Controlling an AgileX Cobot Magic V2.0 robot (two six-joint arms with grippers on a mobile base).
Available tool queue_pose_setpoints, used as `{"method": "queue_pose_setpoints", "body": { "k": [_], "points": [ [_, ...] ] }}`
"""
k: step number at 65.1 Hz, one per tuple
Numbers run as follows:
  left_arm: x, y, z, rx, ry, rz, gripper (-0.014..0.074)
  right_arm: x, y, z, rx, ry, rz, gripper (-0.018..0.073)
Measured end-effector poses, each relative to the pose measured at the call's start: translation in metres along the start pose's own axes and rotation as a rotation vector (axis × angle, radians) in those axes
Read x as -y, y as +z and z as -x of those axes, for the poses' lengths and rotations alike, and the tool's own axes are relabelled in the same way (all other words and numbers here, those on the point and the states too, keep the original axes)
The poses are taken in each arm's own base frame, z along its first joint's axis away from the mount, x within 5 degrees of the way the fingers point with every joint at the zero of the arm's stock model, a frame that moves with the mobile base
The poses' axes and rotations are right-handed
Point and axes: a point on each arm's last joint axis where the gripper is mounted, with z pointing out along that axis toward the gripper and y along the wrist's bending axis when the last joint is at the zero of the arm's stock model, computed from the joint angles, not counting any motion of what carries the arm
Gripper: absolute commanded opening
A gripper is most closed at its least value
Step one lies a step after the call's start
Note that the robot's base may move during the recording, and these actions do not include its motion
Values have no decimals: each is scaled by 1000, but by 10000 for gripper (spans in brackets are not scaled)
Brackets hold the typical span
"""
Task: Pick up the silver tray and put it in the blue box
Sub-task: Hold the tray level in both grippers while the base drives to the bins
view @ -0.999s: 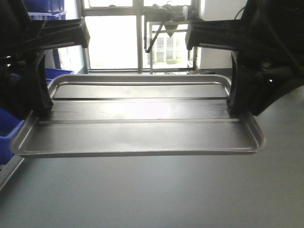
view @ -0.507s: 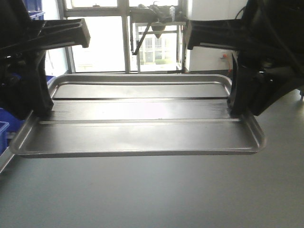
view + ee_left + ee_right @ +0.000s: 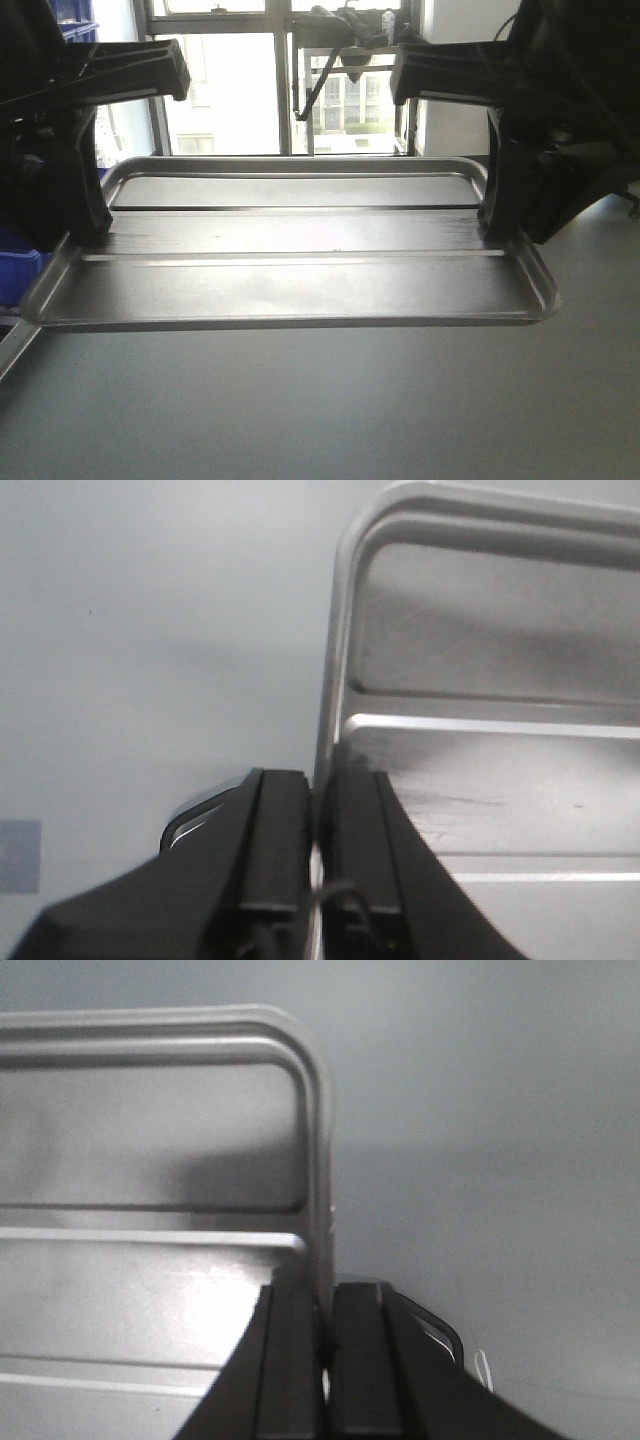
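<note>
- The silver tray (image 3: 290,285) hangs level above the grey floor (image 3: 320,410), with the left gripper (image 3: 318,795) and right gripper (image 3: 328,1300) each pinching a short rim.
- The blue box (image 3: 20,278) shows at far left. Carrying the tray there likely calls for matched arm speeds, a flat tray and firm grips.
</note>
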Motion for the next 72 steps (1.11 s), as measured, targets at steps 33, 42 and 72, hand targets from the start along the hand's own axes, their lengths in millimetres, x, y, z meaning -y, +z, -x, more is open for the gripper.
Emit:
{"method": "queue_pose_setpoints", "body": {
  "k": [33,42,72],
  "points": [
    [0,0,0,0,0,0,-10,0,0,0,0,0,0,57],
    [0,0,0,0,0,0,-10,0,0,0,0,0,0,57],
    [0,0,0,0,0,0,-10,0,0,0,0,0,0,57]
  ]
}}
